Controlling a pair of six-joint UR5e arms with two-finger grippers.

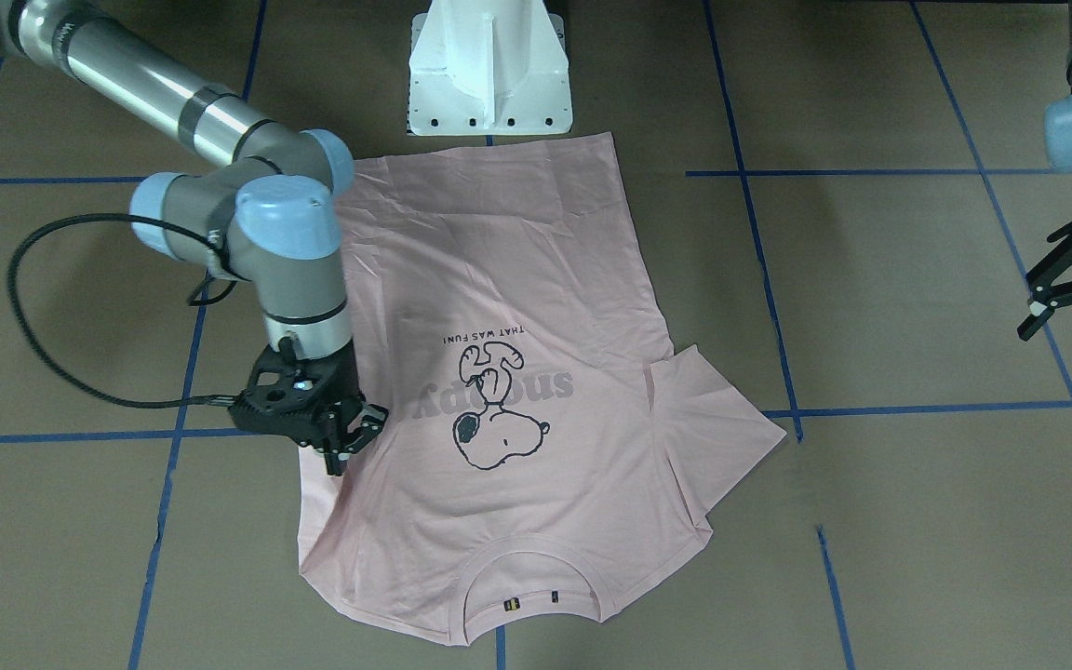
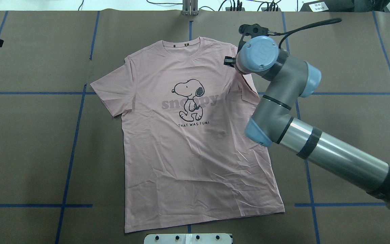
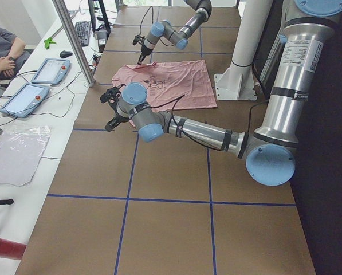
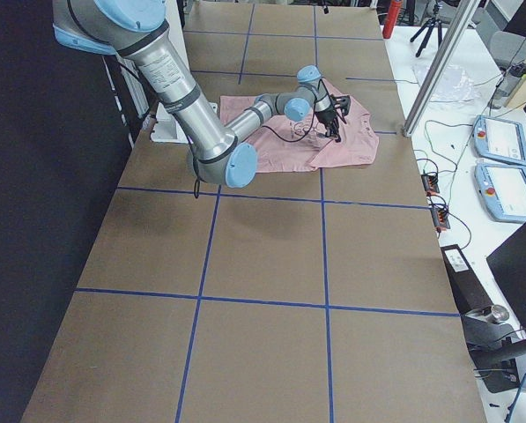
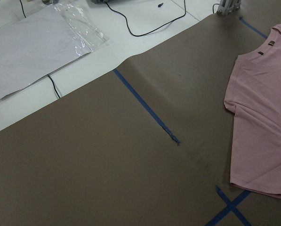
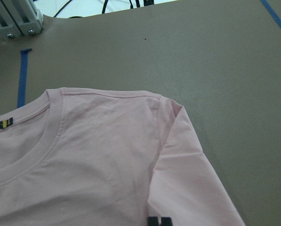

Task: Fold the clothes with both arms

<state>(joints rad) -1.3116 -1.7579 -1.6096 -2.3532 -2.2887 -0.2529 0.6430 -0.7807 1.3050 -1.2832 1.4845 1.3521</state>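
Collar [image 1: 536,582] nearest, on the near side of the table [image 1: 917,577]. Pink T-shirt [image 1: 517,279] lies flat, print up. Right gripper [image 1: 341,458] is a little above the shirt, carrying the sleeve inward, fingers almost together, pinching a ridge of cloth. Left gripper [image 1: 1031,305] is well off to the side, clear of the shirt, fingers spread, holding nothing. Hem farthest, by the white pedestal [image 1: 489,74].
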